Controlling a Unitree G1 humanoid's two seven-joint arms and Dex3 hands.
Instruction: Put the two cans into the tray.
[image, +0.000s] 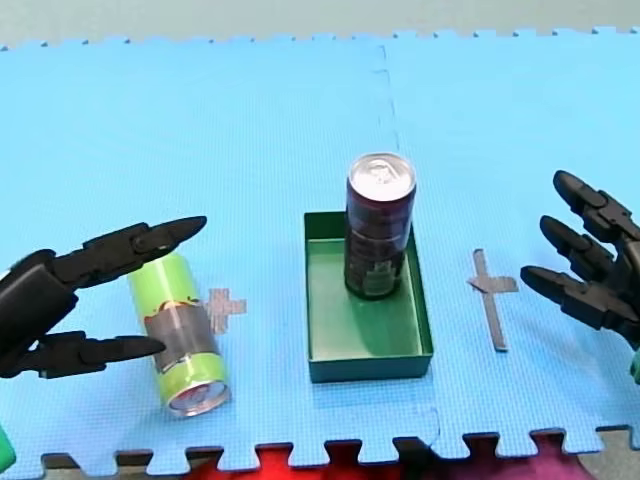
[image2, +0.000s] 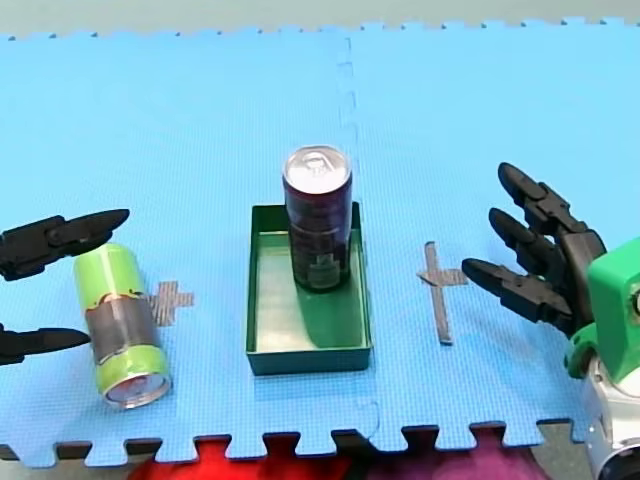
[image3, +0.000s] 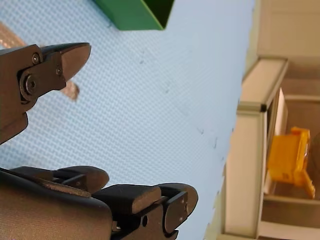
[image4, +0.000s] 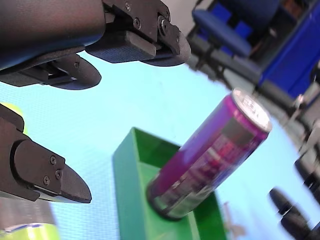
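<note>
While nothing is gripped by either hand, the green can (image: 180, 335) is seen from the head lying sideways on the blue mat (image: 250, 130), left of the green tray (image: 370, 367), between fingers of the left hand (image: 45, 305). The purple can (image: 379, 235) stands upright inside the tray, and the right hand (image: 590, 270) is well right of it. In the first wrist view, a corner of the green tray (image3: 135, 12) is shown; in the second, the purple can (image4: 210, 160) stands inside it.
</note>
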